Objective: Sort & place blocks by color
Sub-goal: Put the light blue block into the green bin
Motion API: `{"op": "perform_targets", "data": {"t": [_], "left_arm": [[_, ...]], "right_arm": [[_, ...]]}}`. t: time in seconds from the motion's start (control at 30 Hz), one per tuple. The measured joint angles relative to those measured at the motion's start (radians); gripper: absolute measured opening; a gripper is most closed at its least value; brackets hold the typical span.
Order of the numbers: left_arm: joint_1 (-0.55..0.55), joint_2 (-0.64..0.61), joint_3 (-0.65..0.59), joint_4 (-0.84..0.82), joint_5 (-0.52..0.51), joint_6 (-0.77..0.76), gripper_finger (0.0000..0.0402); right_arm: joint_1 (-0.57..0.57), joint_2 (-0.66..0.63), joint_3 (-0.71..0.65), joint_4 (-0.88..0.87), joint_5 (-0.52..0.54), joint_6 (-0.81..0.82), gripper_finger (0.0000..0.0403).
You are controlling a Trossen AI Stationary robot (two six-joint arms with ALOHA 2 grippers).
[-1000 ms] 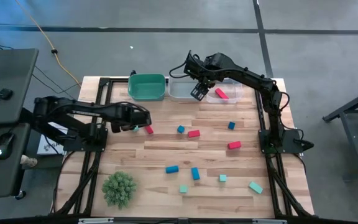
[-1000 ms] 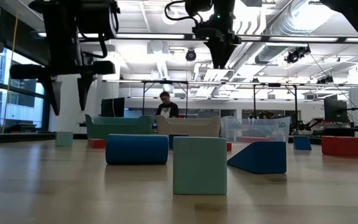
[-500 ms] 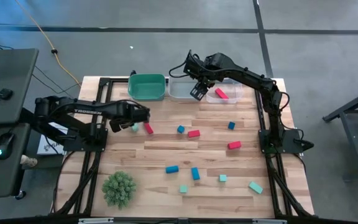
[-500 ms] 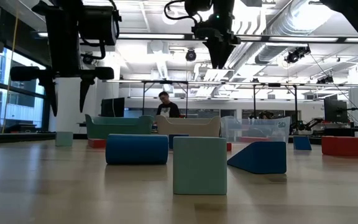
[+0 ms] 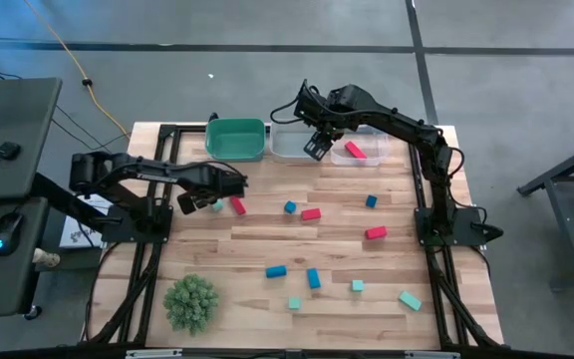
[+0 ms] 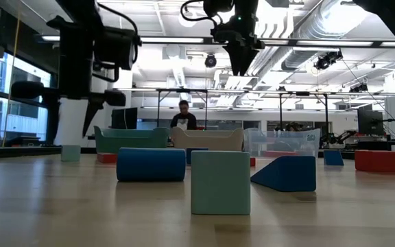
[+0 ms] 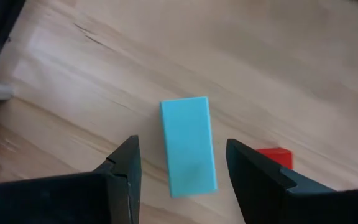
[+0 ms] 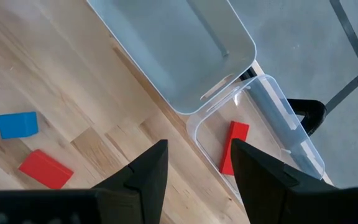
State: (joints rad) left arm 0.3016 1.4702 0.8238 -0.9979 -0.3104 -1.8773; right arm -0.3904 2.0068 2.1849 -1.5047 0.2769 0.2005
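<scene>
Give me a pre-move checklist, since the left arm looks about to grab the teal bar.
1. Left gripper open: ok, its fingers stand apart.
2. Teal bar lies between the fingers: ok.
3. Bar free of neighbours: ok, the red block lies apart from it.
4. Fingers low enough to close on the bar: cannot tell.
5. Green bin has room: ok, nothing shows in it.
6. Right gripper clear of the left arm's path: ok, it hangs open by the grey bin and the clear bin.
</scene>
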Motion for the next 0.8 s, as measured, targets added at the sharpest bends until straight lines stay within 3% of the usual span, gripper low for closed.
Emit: {"op": "perform_targets", "data": {"t": [0.8], "left_arm": [[0.001,0.128,0.000,0.038,0.006,0.051,0.0161]], "right_arm": [[0.000,0.000,0.000,0.027,0.000,0.000,0.0165]]}}
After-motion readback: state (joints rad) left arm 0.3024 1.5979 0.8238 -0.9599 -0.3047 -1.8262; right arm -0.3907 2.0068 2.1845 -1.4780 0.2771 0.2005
